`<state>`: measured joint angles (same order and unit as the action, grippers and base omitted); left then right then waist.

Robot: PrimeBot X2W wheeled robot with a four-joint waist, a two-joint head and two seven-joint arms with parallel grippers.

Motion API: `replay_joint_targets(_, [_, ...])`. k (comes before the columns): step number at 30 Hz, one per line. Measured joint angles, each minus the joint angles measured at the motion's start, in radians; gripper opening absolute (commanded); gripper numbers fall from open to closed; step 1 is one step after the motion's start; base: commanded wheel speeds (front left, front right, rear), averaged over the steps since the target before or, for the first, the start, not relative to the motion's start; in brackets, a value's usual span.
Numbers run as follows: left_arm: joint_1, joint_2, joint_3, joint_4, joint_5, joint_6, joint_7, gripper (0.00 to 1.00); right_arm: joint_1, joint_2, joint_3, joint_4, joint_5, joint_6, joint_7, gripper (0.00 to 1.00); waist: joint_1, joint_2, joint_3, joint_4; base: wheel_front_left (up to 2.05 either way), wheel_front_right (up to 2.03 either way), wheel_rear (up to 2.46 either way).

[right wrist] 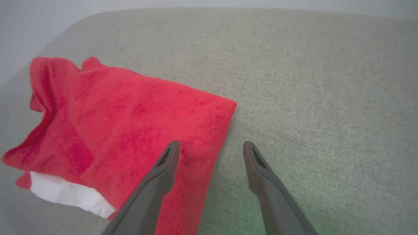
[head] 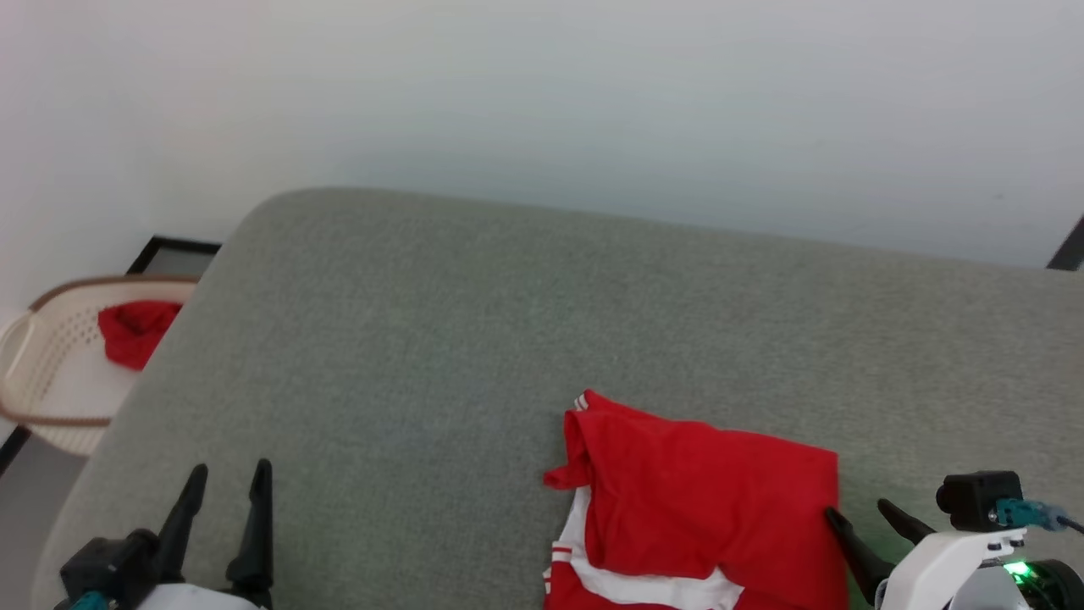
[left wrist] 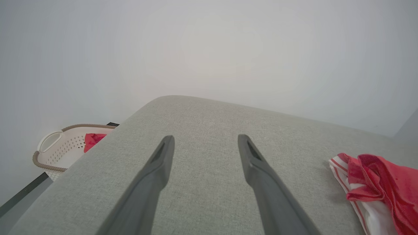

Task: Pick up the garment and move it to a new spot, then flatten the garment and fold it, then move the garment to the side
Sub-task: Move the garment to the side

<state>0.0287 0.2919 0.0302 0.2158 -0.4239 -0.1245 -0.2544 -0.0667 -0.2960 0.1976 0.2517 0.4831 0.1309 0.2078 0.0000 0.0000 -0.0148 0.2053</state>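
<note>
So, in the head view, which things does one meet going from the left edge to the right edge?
Laundry basket with a red cloth in it → left gripper, open → bare grey cushion → the garment → right gripper, open, beside the garment's right edge.

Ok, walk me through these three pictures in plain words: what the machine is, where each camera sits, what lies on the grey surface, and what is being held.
This is a wheeled robot with two arms, each ending in a gripper with two long dark fingers. The head view looks down from its head: left gripper, right gripper. The other two pictures come from cameras on the wrists, looking along each gripper's own fingers. On the grey cushion lies the garment, red with white parts, folded over. Both grippers are open and hold nothing; the right gripper sits at the garment's edge. Beside the cushion stands a white basket with a red cloth in it.
</note>
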Motion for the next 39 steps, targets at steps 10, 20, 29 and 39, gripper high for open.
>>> replay_joint_targets(10, [-0.047, -0.016, -0.019, 0.018, -0.007, 0.0, -0.002, 1.0, -0.027, 0.063, -0.062, 0.032, -0.003, 0.0, 0.223, 1.0, 0.0, 0.0, 0.085, 0.05, 0.0, 0.0, 0.0])
replay_joint_targets(20, [-0.072, -0.019, -0.027, 0.034, -0.019, -0.003, -0.006, 1.0, -0.054, 0.107, -0.131, 0.021, -0.073, 0.001, 0.362, 0.0, 0.0, 0.0, 0.105, 0.058, 0.0, 0.0, 0.0])
replay_joint_targets(29, [-0.075, -0.016, -0.022, 0.025, -0.014, -0.003, -0.006, 1.0, -0.099, 0.066, -0.175, -0.006, -0.089, 0.001, 0.417, 0.0, 0.0, 0.0, 0.105, 0.04, 0.0, 0.0, 0.0])
replay_joint_targets(39, [-0.104, -0.036, -0.018, -0.023, 0.016, -0.003, -0.007, 1.0, -0.208, -0.121, -0.214, -0.013, -0.117, 0.001, 0.453, 0.0, 0.0, 0.0, 0.135, -0.017, 0.0, 0.0, 0.0])
